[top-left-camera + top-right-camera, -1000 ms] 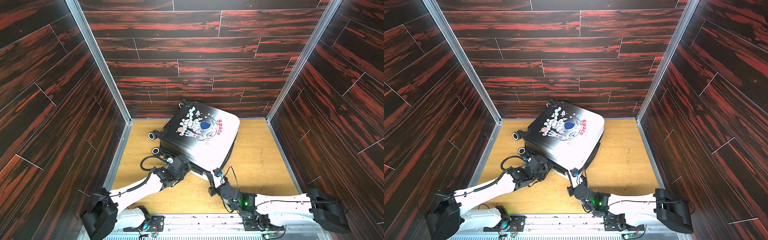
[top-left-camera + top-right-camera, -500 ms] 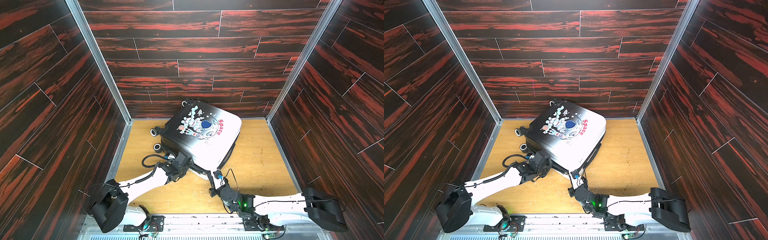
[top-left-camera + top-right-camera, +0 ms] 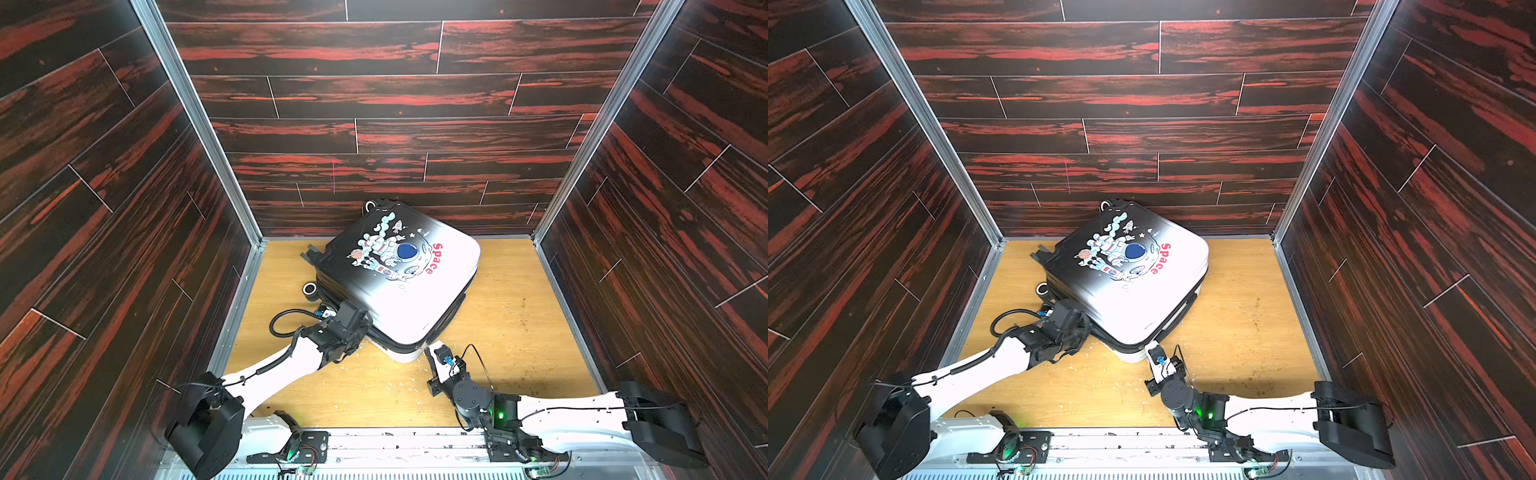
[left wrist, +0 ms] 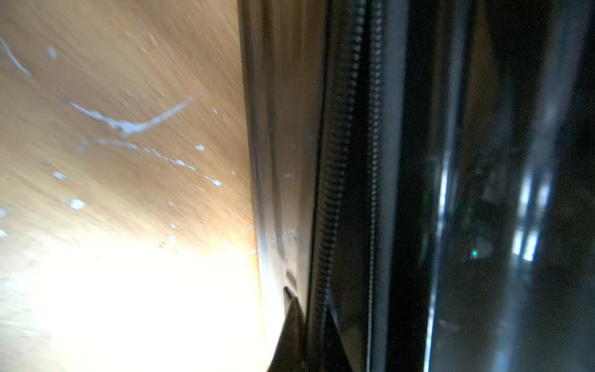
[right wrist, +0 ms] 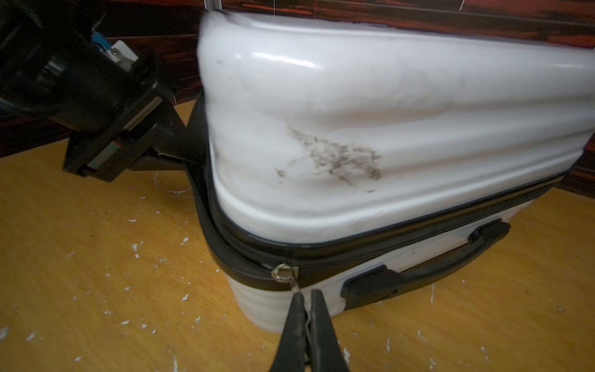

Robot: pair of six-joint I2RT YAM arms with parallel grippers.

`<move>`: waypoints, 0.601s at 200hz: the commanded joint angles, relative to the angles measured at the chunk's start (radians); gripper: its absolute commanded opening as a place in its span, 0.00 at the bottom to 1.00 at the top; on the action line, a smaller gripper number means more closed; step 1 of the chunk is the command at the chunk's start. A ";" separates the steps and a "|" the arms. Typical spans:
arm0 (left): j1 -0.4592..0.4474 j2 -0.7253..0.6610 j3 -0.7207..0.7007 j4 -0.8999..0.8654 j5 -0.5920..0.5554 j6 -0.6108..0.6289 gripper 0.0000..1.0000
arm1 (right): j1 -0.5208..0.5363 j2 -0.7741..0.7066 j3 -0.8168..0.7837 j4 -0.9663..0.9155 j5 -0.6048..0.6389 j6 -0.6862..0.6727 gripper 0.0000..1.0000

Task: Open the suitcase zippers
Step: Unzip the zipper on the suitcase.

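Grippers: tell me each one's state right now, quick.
Left gripper: shut against the suitcase seam; cannot tell if it grips anything.
Right gripper: shut on the zipper pull.

Dark red-streaked plank walls (image 3: 374, 104) fill the upper frame; a light wooden floor (image 3: 519, 316), flecked with white chips (image 5: 135, 248), lies below.

suitcase (image 3: 399, 291): hard glossy plastic shell, ribbed sides, white end scuffed with grey smudges | zipper (image 4: 333, 193): black coil teeth on matt woven tape | pull (image 5: 283, 273): shiny bare metal | handle (image 5: 428, 265): matt black plastic | table (image 3: 519, 332): pale wood grain, matt, flecked white | walls (image 3: 374, 95): dark red-black wood-look planks, slight sheen | posts (image 3: 199, 124): brushed metal
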 commanded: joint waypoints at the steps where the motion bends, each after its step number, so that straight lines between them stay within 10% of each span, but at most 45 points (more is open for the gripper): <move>1: 0.032 -0.066 -0.009 -0.062 -0.060 0.092 0.00 | -0.085 -0.038 -0.007 0.140 0.118 -0.127 0.00; 120: 0.036 -0.253 -0.026 -0.375 0.014 0.387 0.00 | -0.820 0.214 0.118 0.509 -0.200 -0.103 0.00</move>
